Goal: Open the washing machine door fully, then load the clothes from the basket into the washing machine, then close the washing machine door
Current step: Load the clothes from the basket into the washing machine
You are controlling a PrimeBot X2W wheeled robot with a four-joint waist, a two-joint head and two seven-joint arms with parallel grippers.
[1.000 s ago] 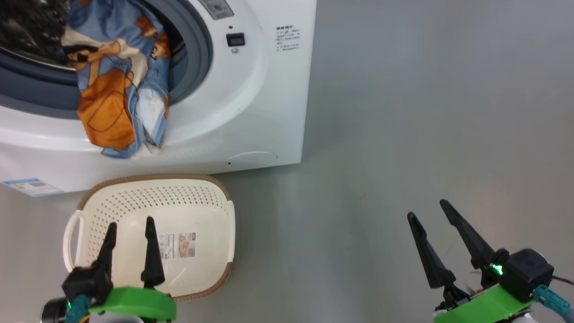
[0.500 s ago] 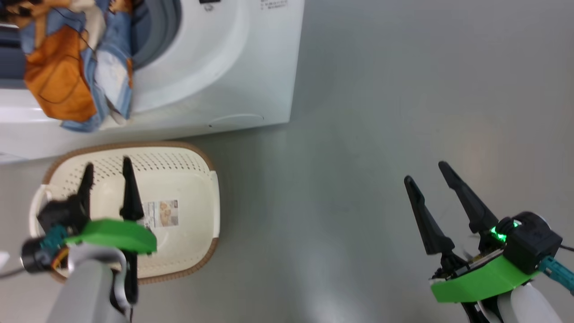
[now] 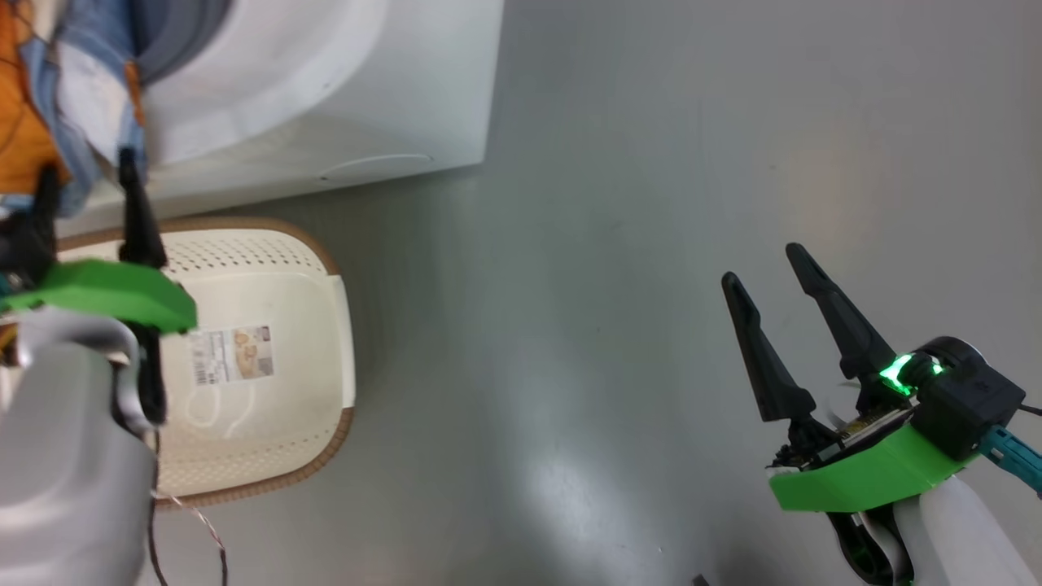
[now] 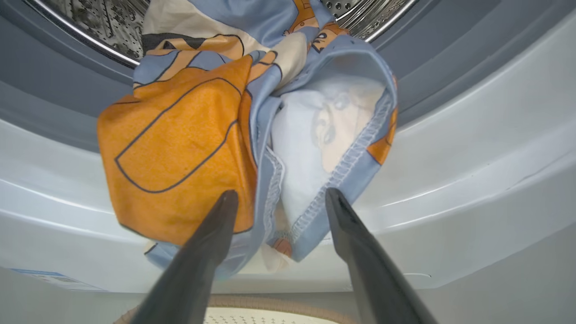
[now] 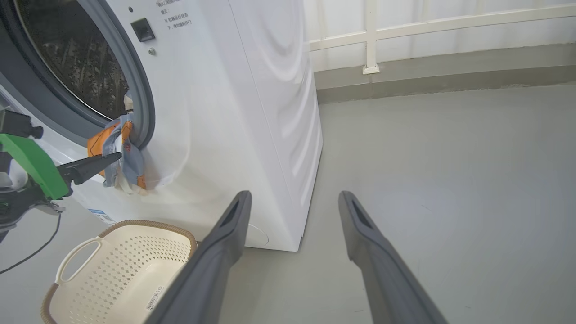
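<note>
The washing machine (image 5: 252,117) stands with its round mouth uncovered, grey seal and steel drum bare, so the opening step looks done and loading is the one in hand. On the floor just in front of it sits the basket (image 3: 321,358), with nothing in it but the label on its bottom.

The clothes (image 4: 180,148) are only half loaded. The upper part of the bundle lies in the drum, while an orange and blue fold hangs out over the seal and down the white front (it would be trapped if the door were swung shut now).

The next move, I judge, is to take that hanging fold and lift or push it past the seal, deep enough that nothing slides back out.

The left gripper (image 4: 280,193) is spread wide, its fingers either side of the lower hem; whether they touch the cloth I cannot tell, but nothing is pinched. The right gripper (image 3: 761,264) is also wide apart, holding nothing, over bare floor well apart from the machine.
</note>
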